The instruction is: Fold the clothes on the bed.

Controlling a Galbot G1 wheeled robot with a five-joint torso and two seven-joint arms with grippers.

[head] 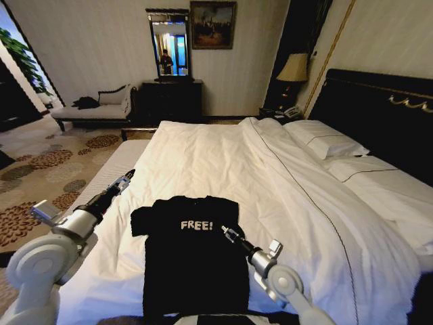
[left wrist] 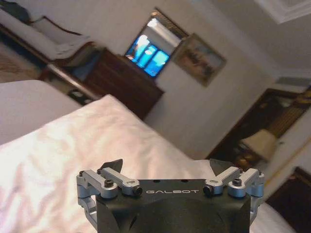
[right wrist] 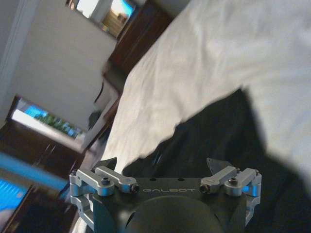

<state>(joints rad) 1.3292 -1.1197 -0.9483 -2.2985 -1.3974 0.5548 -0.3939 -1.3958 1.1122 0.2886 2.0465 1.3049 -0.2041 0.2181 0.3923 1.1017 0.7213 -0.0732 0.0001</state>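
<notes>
Black "FREE!" T-shirt (head: 193, 261) lies flat at the near edge of the bed (head: 223, 152), we judge it light, limp; pinch sleeve edges; left end effector (head: 126, 179) and right end effector (head: 226, 232) both released.

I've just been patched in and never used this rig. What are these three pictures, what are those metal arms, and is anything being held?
The wide picture comes from the robot's head, looking down along the bed. The two arms at the bottom are its own. The other pictures come from cameras on each wrist, looking past that arm's tool. The left tool hovers over white bedding beside the T-shirt, fingers apart. The right tool is over the shirt's chest, near the "FREE!" lettering, also open. The shirt lies flat on the duvet, not folded. Nothing is held.
</notes>
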